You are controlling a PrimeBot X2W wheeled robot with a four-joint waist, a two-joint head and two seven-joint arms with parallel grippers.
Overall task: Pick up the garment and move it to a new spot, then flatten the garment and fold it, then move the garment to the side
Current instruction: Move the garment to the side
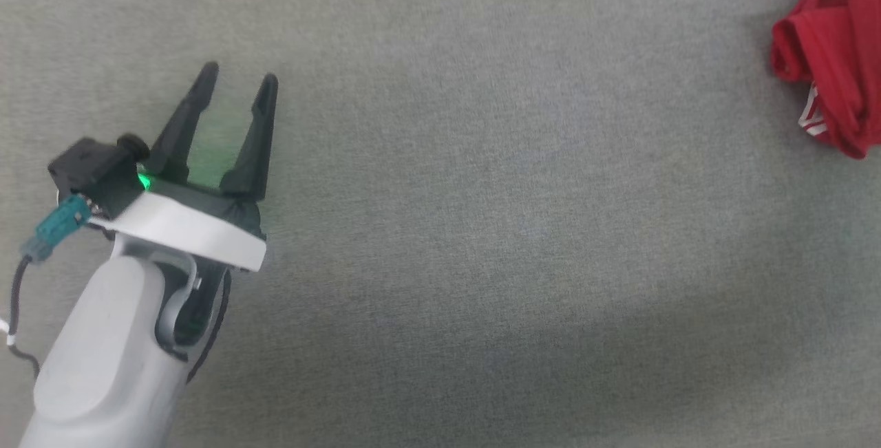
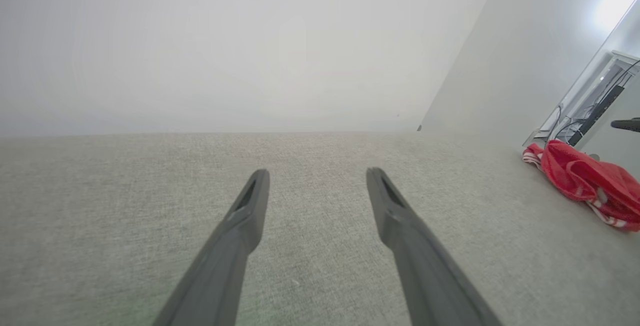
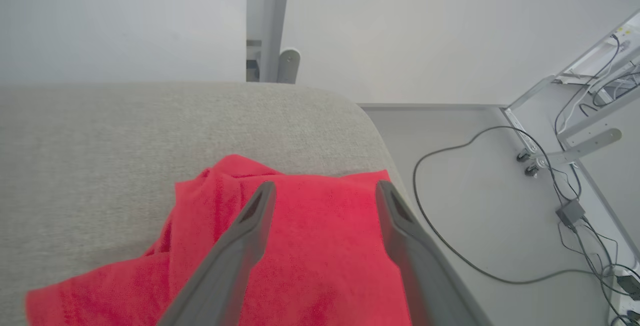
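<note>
Where coarse grey fabric (image 1: 440,241) ends, the thin garment (image 1: 834,56) lies bunched.

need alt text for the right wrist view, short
The right gripper, fingers spread open, points forward over the crumpled red garment, which lies near the rounded corner of a grey fabric surface. Past the edge is a pale floor with a dark cable looping across it.

A: Which colours do you see on the garment (image 1: 836,49)?
B: You're looking at bright red, with red-and-white striped trim. Your left hand (image 1: 239,73) has black fingers (image 1: 256,138) and a green light (image 1: 144,179); the table (image 1: 482,193) is speckled grey.
</note>
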